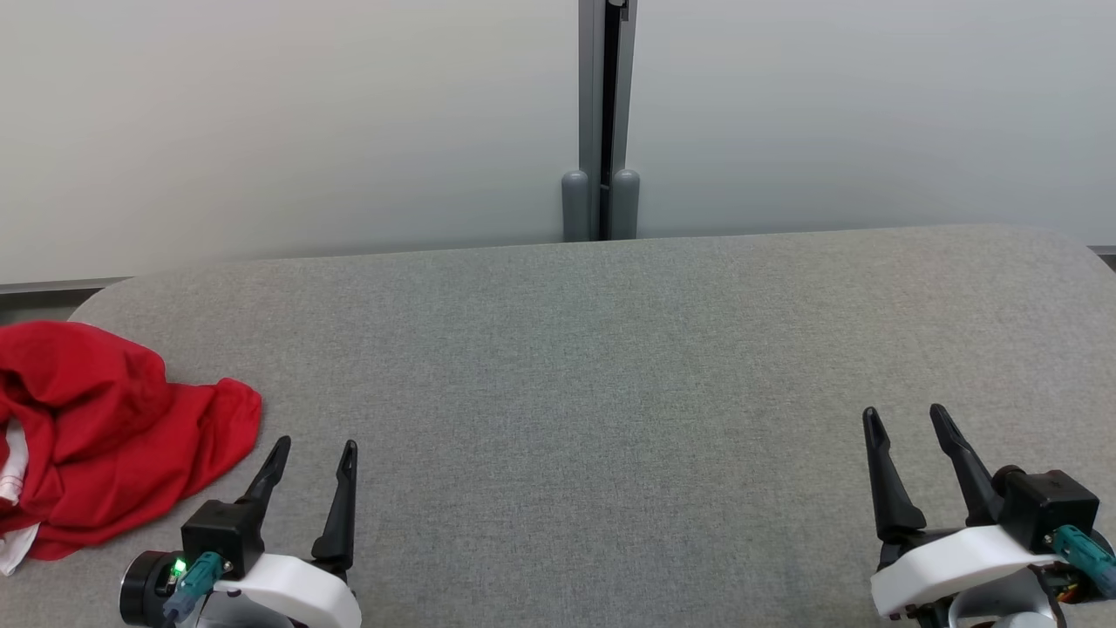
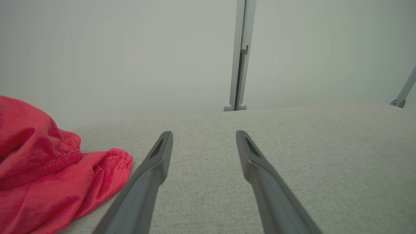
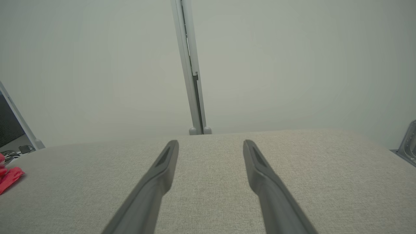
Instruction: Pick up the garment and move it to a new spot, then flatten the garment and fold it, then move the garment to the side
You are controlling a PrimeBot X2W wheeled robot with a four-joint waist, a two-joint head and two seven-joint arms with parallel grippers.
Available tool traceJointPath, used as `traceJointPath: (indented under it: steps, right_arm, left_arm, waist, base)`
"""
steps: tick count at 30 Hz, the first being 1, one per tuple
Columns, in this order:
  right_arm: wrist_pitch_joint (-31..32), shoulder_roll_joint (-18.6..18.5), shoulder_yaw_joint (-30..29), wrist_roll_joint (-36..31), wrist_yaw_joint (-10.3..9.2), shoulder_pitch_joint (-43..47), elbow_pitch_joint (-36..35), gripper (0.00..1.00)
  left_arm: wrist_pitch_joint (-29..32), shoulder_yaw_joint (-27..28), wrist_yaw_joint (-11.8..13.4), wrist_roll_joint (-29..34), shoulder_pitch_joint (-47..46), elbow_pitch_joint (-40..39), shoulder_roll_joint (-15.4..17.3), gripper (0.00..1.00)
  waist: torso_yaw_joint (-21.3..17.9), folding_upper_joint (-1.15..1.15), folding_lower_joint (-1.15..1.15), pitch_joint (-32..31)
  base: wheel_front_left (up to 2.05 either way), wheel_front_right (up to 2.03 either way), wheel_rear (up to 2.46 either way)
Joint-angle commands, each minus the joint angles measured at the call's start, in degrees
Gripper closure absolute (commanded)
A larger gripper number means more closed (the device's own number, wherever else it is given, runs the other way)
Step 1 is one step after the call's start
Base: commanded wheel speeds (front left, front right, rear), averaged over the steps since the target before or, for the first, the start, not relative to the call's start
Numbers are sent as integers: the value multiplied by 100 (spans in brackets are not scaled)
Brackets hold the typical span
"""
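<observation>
A crumpled red garment (image 1: 105, 432) with a bit of white trim lies in a heap at the table's left edge. The left wrist view has the garment (image 2: 48, 182) at its lower left, and a small piece of the garment (image 3: 9, 178) sits at the right wrist view's far left. My left gripper (image 1: 316, 447) stands open just right of the heap, apart from it, its fingers (image 2: 156, 162) empty. Far off at the lower right, my right gripper (image 1: 905, 414) is open too, with nothing between its fingers (image 3: 256, 162).
The grey fabric-covered table (image 1: 593, 375) stretches wide between the two grippers, with rounded far corners. Pale partition panels joined by a grey post (image 1: 603, 122) stand behind its far edge.
</observation>
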Motion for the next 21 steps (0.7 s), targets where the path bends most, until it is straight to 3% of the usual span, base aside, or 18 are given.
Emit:
traceJointPath:
  steps: [1, 21]
  right_arm:
    - [-2, -3, -13, -74, 0, 37, 13, 0]
    - [115, 18, -51, 33, 0, 94, -24, 0]
  left_arm:
    - [-53, -10, 25, 105, -78, 28, 5, 0]
    - [-106, 15, -23, 180, -131, 241, -48, 0]
  waist:
    - [2, 0, 0, -4]
    - [36, 0, 0, -4]
  base:
    - [0, 0, 0]
    - [0, 0, 0]
